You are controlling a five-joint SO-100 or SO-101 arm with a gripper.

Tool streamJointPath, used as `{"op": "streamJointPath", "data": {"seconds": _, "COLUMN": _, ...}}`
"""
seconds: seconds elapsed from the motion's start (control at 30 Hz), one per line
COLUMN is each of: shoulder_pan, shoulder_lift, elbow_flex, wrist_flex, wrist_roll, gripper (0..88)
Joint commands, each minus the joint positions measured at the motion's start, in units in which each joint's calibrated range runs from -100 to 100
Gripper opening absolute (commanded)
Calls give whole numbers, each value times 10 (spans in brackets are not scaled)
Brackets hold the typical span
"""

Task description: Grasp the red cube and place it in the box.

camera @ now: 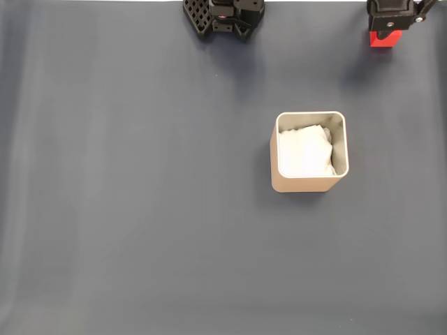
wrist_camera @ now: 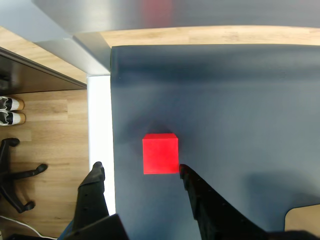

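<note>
The red cube (wrist_camera: 160,153) sits on the dark mat (wrist_camera: 240,110), just ahead of my gripper (wrist_camera: 140,169) and a little toward my right-hand finger as the wrist view shows it. That finger's tip (wrist_camera: 183,171) meets the cube's near right corner, or very nearly; I cannot tell which. My other fingertip (wrist_camera: 97,169) stands well off to the left, over the mat's pale edge. So my jaws are apart, holding nothing, and the cube is not centred in the gap. It lies square to me, all sides alike, so no long axis matters. I judge the coming move to be a shift to the right and forward until the cube sits between the fingers. In the fixed view the cube (camera: 381,38) is at the top right edge under my gripper (camera: 392,21), and the box (camera: 308,151), beige with white padding inside, stands well apart from me, lower down on the mat. I can read no writing or labels anywhere.
</note>
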Motion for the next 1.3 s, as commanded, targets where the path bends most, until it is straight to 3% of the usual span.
{"op": "streamJointPath", "data": {"seconds": 0.0, "shoulder_pan": 10, "shoulder_lift": -20, "elbow_flex": -2, "wrist_flex": -6, "wrist_roll": 4, "gripper": 373}}
{"op": "streamJointPath", "data": {"seconds": 1.27, "shoulder_pan": 35, "shoulder_lift": 3, "elbow_flex": 1, "wrist_flex": -48, "wrist_roll": 24, "gripper": 375}}
